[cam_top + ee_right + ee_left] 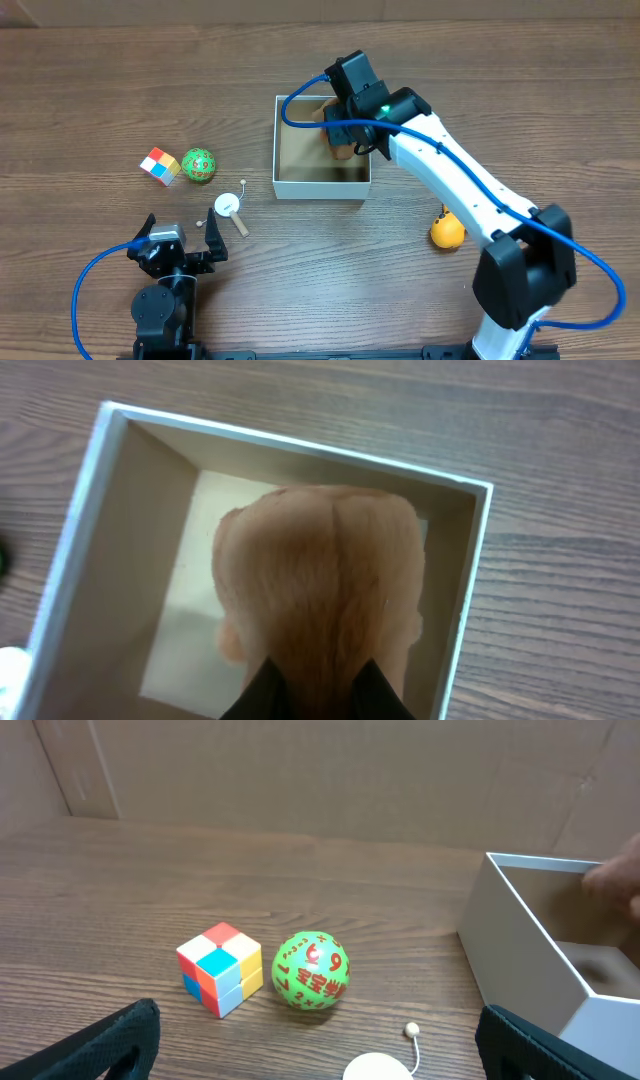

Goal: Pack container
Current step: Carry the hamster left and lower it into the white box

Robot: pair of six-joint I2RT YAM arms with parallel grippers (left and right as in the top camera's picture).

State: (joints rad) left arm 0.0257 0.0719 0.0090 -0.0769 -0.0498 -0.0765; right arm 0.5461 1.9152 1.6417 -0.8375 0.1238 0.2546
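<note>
A brown wooden tabletop (90, 90) is being backed by a cardboard wall (300, 770). One container (320, 187) is sitting mid-tabletop. One furry toy (320, 590) is being gripped by the right jaws over the container's inside. Left of the container, one coloured cube (160, 166), one green ball (198, 165) and one white disc (229, 205) are lying clear of its walls. One orange toy (447, 232) is lying to its right. The left jaws are being held spread, empty, above open tabletop.
</note>
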